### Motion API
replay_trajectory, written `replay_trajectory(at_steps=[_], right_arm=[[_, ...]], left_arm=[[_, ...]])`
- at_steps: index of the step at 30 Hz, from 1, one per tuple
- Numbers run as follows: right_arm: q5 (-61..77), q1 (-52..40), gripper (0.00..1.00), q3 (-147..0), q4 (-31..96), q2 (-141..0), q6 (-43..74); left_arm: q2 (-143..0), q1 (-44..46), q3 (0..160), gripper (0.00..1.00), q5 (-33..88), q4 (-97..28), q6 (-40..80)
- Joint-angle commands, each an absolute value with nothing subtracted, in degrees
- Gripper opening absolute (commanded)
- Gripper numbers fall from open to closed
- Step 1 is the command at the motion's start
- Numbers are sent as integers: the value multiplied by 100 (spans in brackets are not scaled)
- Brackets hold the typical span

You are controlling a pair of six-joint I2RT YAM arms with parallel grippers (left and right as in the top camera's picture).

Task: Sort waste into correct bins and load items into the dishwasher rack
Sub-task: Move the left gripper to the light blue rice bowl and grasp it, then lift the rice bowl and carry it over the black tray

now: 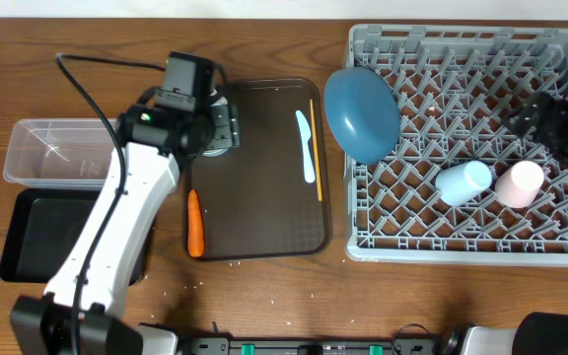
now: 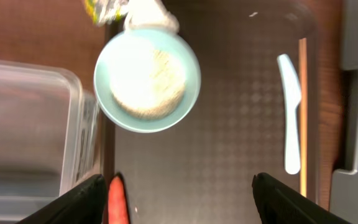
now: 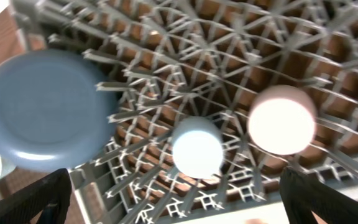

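Observation:
My left gripper (image 2: 179,202) is open and hovers above the brown serving tray, just short of the pale-blue bowl (image 2: 146,79), which holds a round tan cracker. In the overhead view the left gripper (image 1: 217,123) hides most of the bowl. The yellow-green wrapper (image 2: 104,9) and white tissue (image 2: 151,15) lie just beyond the bowl. The carrot (image 1: 194,222) lies on the tray's left edge, beside my left finger (image 2: 117,202). The light-blue knife (image 1: 307,143) and chopstick (image 1: 316,148) lie on the tray's right side. My right gripper (image 3: 179,208) is open above the grey rack (image 1: 461,247), which holds the dark-blue plate (image 1: 361,110), light-blue cup (image 1: 463,180) and pink cup (image 1: 519,182).
The clear tub (image 1: 57,153) and the black tray (image 1: 37,237) sit left of the brown serving tray (image 1: 264,232). The left arm slants across the black tray's right side.

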State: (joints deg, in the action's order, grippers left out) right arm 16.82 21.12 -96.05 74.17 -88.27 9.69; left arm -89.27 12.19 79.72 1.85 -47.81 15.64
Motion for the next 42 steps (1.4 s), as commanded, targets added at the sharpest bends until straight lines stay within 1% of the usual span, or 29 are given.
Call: replay_trajectory(at_steps=[1, 5, 7, 9, 12, 16, 23, 24, 26, 27, 31, 35, 40, 42], right_arm=[[1865, 1817, 99, -9631, 7356, -8840, 808], [1863, 1520, 99, -9631, 7286, -8840, 808], [1828, 1428, 99, -9631, 7269, -8840, 808], [1813, 1356, 99, -9631, 7231, -8840, 808], [1800, 1267, 99, -9629, 7181, -8840, 808], [1802, 1205, 99, -9627, 7177, -8840, 810], [1802, 1197, 99, -9625, 7183, -8840, 812], [1802, 1190, 99, -9625, 7185, -8840, 812], [1804, 1168, 99, -9625, 7210, -8840, 814], [1804, 1168, 99, -9625, 7223, -8840, 814], [1800, 1166, 99, -9623, 7255, -8840, 810], [1800, 1164, 98, -9623, 7262, -8840, 810], [1800, 1164, 98, -9623, 7277, -8840, 810], [1800, 1164, 99, -9623, 7286, -8840, 808]], left_arm=[[-9275, 1109, 7981, 77, 580, -4816, 1745], [-9603, 1146, 7981, 77, 602, -4657, 1562], [-9826, 1201, 7981, 75, 602, -4429, 1258], [-10106, 1238, 7981, 68, 572, -4165, 963], [-10495, 1240, 7981, 56, 556, -3767, 937], [-10945, 1253, 7981, 56, 556, -3127, 596], [-11332, 1258, 7981, 55, 532, -2370, 447], [-11349, 1258, 7981, 53, 534, -2255, 447], [-11382, 1262, 7981, 37, 534, -2117, 449], [-11406, 1262, 7981, 34, 534, -2084, 451], [-11583, 1262, 7981, 33, 528, -2071, 449], [-11681, 1262, 7981, 30, 489, -2084, 449], [-11681, 1260, 7981, 30, 51, -2091, 449], [-11681, 1262, 7981, 25, 40, -2091, 449]])
